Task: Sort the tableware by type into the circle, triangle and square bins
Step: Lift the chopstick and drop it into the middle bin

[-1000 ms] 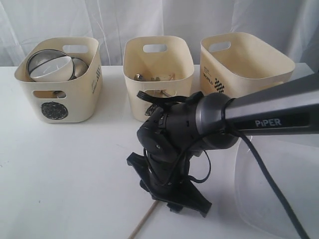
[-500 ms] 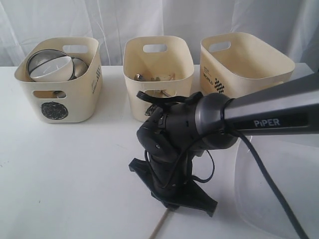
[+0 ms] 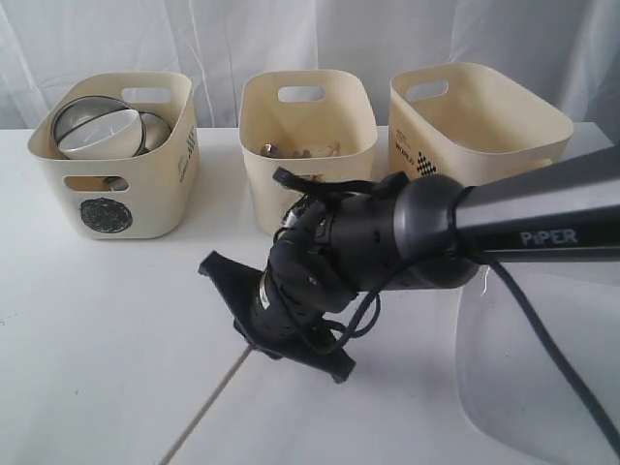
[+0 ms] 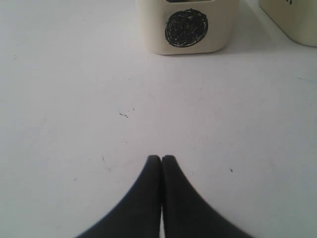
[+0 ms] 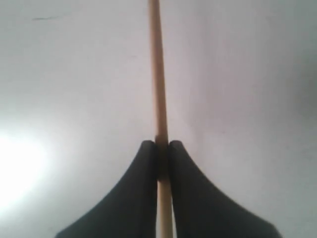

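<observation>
Tableware not yet binned: plate and chopstick.

Plate sits on the counter, off to the side of the right fingers and partly under that arm. It's big, flat, rigid and glossy, probably breakable, and likely the heaviest item here. Best hold, I'd say: pinch the rim mid-side so it doesn't twist.

Bins stand beyond the right fingers:
- circle bin holds bowls
- mid bin holds cutlery
- square bin, contents not visible from this angle

Circle bin is also straight ahead of the left fingers, which are pressed together on nothing.

Chopstick is clamped between the right fingers. Most of its length sticks out past the tips, slanting down. Can't tell if the far end touches the counter. It's light, stiff, thin, smooth wood, so it will likely pivot in the pinch; move slow. Mid bin looks like its target.
</observation>
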Controlling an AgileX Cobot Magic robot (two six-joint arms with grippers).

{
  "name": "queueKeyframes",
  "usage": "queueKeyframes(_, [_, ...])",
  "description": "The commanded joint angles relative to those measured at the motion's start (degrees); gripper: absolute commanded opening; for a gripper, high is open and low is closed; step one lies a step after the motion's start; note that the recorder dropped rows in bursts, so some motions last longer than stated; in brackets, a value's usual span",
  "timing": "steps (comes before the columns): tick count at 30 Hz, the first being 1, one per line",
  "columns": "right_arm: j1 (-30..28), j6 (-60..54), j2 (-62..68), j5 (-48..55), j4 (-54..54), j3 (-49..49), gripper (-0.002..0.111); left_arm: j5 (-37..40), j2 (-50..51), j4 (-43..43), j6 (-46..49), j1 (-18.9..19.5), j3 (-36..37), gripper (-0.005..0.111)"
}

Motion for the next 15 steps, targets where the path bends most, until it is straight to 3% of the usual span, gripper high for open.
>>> queueKeyframes(1, [0.01,-2.16,-3.06,-1.26,-5.82,0.23,0.0,-0.02,-0.24,-0.6,-0.14,-0.35,0.19,0.0])
queueKeyframes(15, [-0.29,-29.96,-16.66,-8.95,-10.09,0.23,0.0,-0.02,-0.24,-0.6,-0.14,-0.35,0.19,0.0])
